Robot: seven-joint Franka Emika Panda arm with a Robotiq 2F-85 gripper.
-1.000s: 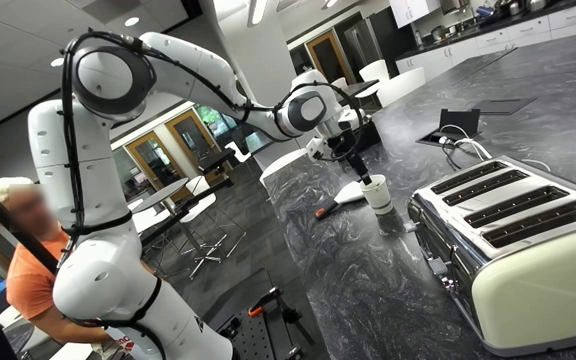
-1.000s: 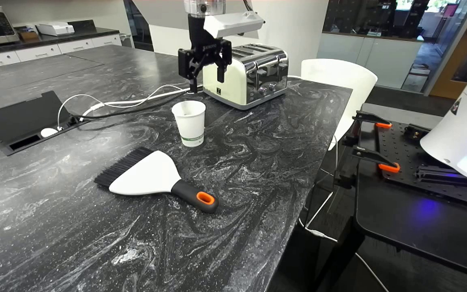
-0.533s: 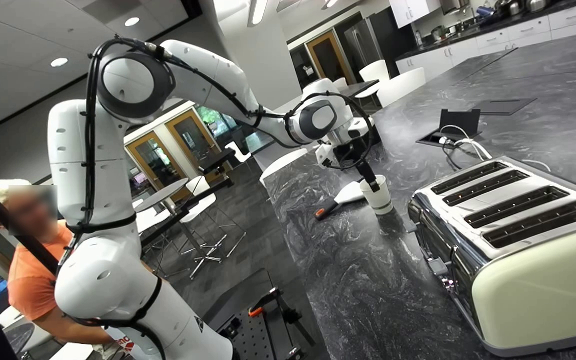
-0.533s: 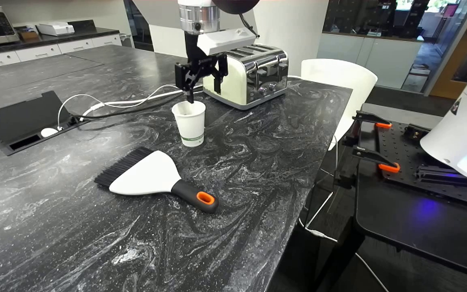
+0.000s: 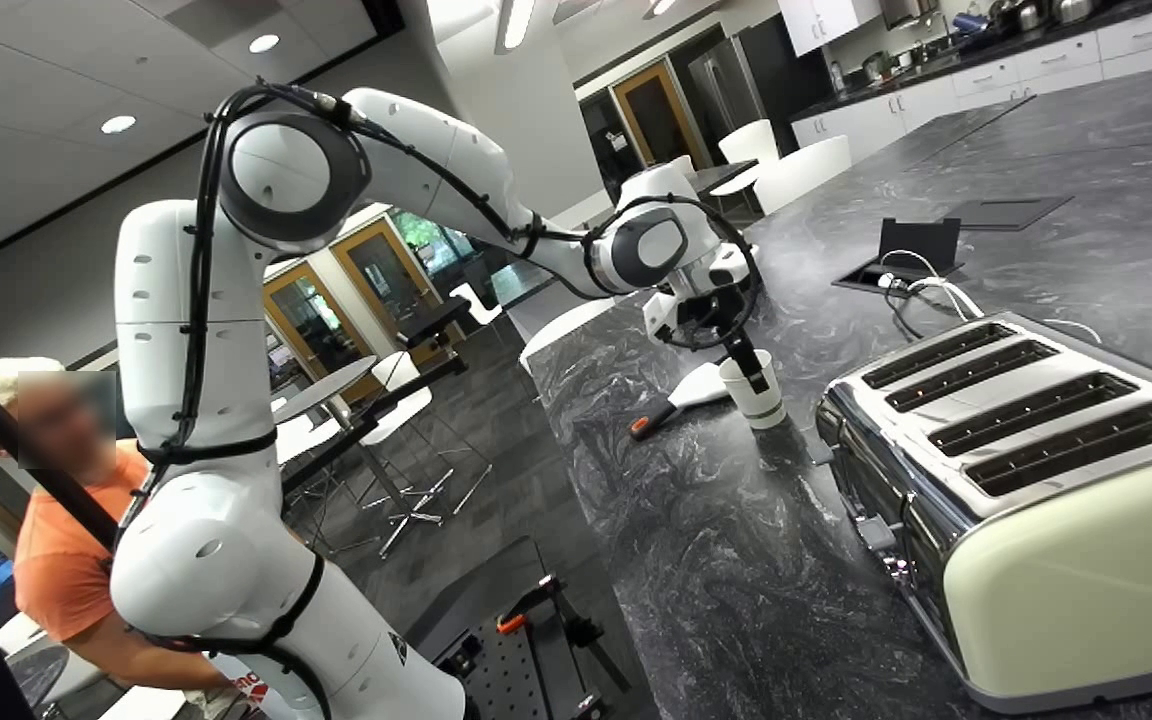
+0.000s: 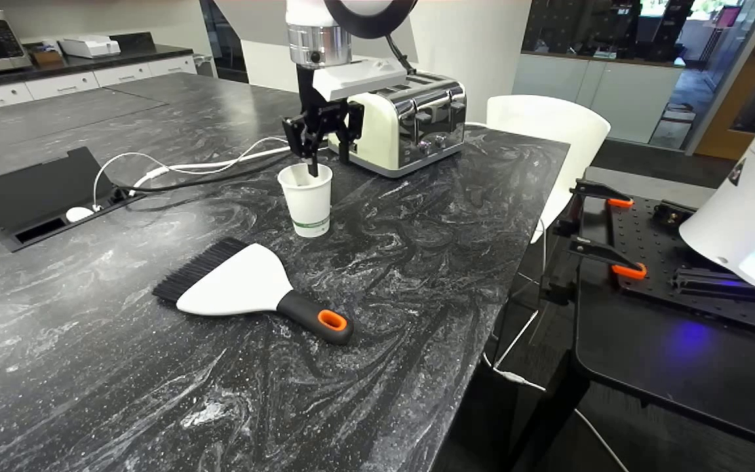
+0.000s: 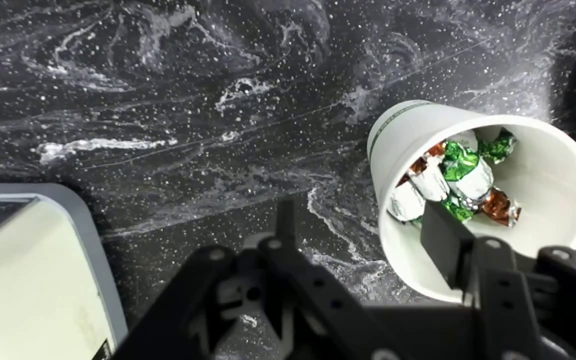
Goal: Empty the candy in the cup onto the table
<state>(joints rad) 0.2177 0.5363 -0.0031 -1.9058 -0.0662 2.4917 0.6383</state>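
Note:
The white cup (image 6: pixel 310 206) stands upright on the dark veined table (image 6: pixel 384 393); it also shows in an exterior view (image 5: pixel 764 408). In the wrist view the cup (image 7: pixel 408 125) holds several candy pieces (image 7: pixel 468 175) in silver, green and brown wrappers. My gripper (image 7: pixel 361 215) is open and points down. One finger is inside the cup's mouth near the candy, the other is outside the cup over the table. The cup wall lies between the fingers, with a gap visible on both sides. The gripper also shows in an exterior view (image 6: pixel 329 165).
The cream toaster (image 6: pixel 364 134) stands close to the cup on the outer finger's side; its corner (image 7: pixel 33 280) shows in the wrist view. A white dustpan with brush (image 6: pixel 240 282) lies on the cup's other side. An open outlet box (image 6: pixel 37 190) with cables lies nearby.
The arm has moved down toward the cup. One finger went from above the cup to below its rim, inside. The cup has not moved.

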